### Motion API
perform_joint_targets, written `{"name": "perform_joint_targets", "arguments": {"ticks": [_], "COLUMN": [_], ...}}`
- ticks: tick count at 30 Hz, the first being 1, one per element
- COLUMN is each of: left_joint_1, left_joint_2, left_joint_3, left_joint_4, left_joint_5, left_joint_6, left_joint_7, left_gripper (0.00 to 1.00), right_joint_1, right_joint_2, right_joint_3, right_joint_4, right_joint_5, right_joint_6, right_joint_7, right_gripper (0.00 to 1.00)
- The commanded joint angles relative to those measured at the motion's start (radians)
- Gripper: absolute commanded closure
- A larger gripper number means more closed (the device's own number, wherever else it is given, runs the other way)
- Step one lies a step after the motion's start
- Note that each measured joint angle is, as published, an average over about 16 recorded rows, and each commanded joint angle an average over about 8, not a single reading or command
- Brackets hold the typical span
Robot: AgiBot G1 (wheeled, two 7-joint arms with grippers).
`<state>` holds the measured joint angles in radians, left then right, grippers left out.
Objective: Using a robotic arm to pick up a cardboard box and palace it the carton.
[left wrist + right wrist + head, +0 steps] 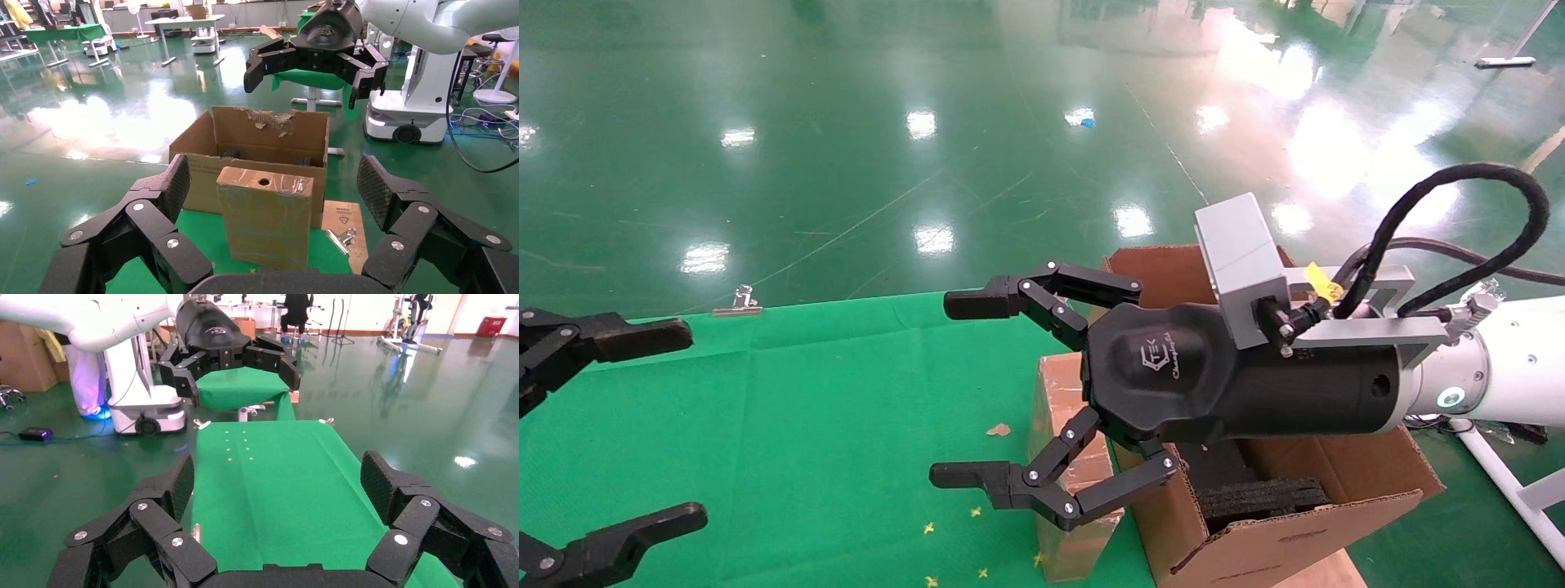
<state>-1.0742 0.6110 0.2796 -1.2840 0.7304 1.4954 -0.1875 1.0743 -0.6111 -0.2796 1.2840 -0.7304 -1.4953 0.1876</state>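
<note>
The cardboard box [1054,408] stands upright on the green table [805,408], against the carton's near wall. In the left wrist view the cardboard box [264,223] shows glossy tape and a round hole in its top face. The carton [1303,498] sits at the table's right end with black foam inside; its torn flap shows in the left wrist view [269,131]. The robotic arm's right gripper [956,388] hovers open and empty above the cardboard box, fingers pointing left. My left gripper [674,425] is open and empty at the left edge, facing the box [274,184].
A binder clip [738,302] holds the cloth at the table's far edge; another clip [339,237] lies on a cardboard sheet [343,214] beside the carton. Small yellow marks [952,531] dot the cloth. Glossy green floor surrounds the table.
</note>
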Motion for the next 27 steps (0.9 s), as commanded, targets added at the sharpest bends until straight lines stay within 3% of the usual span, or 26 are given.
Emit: {"name": "perform_joint_targets", "arguments": {"ticks": [1,17,21,27], "left_joint_1": [0.0,0.0,-0.001,-0.001], "left_joint_2": [0.0,0.0,0.0,0.0], "left_joint_3": [0.0,0.0,0.001,0.001], "left_joint_4": [0.0,0.001,0.001,0.001], "left_joint_5": [0.0,0.0,0.0,-0.001], "left_joint_6": [0.0,0.0,0.0,0.0], "left_joint_7": [0.0,0.0,0.001,0.001], "left_gripper": [0.0,0.0,0.0,0.0], "right_joint_1": [0.0,0.014,0.067,0.234], "right_joint_2": [0.0,-0.005,-0.024,-0.115], "right_joint_3": [0.0,-0.028,-0.086,-0.239], "right_joint_4": [0.0,0.012,0.041,0.069], "right_joint_5": [0.0,-0.05,-0.168,-0.453], "right_joint_6": [0.0,0.008,0.013,-0.025], "right_joint_7": [0.0,0.023,0.058,0.135], "right_gripper": [0.0,0.0,0.0,0.0]}}
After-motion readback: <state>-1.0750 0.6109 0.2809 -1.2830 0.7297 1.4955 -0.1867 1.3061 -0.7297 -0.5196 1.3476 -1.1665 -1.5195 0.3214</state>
